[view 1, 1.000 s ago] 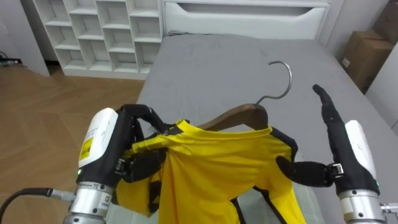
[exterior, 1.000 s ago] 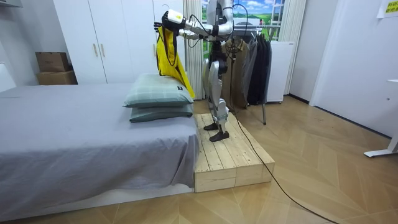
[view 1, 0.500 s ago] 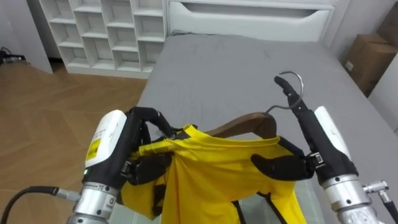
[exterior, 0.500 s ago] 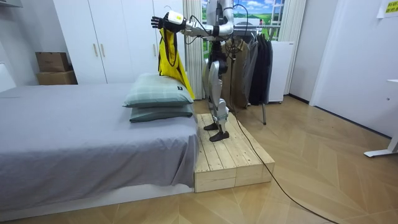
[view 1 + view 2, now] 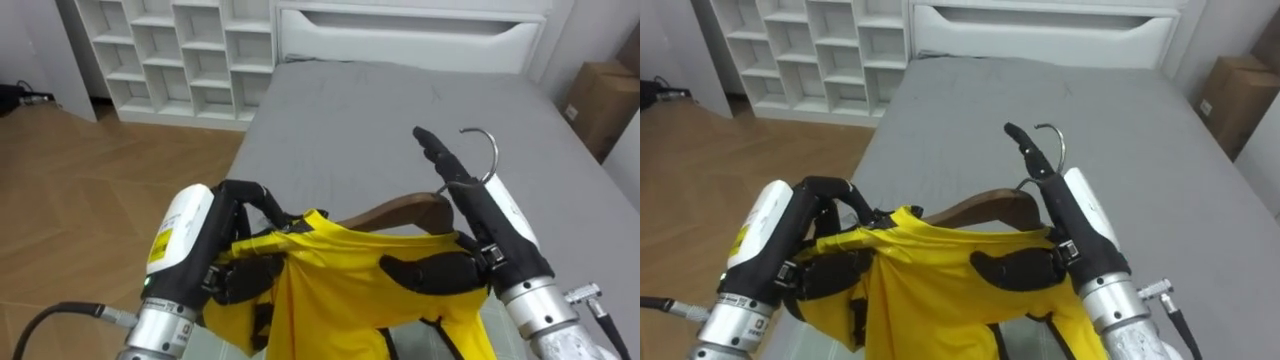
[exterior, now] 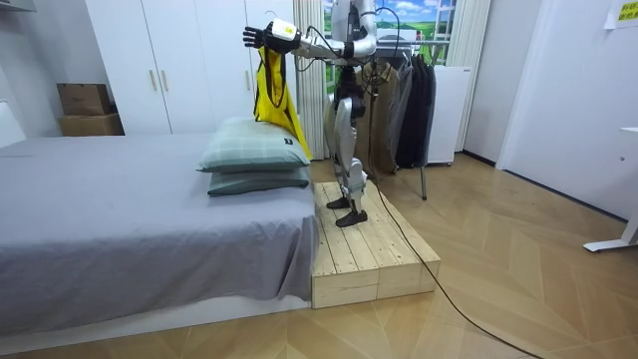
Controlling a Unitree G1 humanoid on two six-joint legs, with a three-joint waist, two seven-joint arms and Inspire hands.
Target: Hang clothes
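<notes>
The robot stood on a low platform of pale wooden planks at the side of a grey-sheeted bed, both arms raised before it. Between its hands hung a yellow cloth garment, draped over a brown wooden hanger with a curved metal hook. The left hand was at the hanger's left end, its dark fingers curled tightly round bunched yellow cloth there. The right hand lay along the hanger's neck, its fingers stretched straight up beside the hook and its thumb laid across the front of the garment. Whether the thumb pressed the cloth against the hanger was hard to make out. In the room view the garment hung down above two stacked green pillows. A white cubby shelf unit stood beyond the bed, and a brown cardboard box sat at its far right.
</notes>
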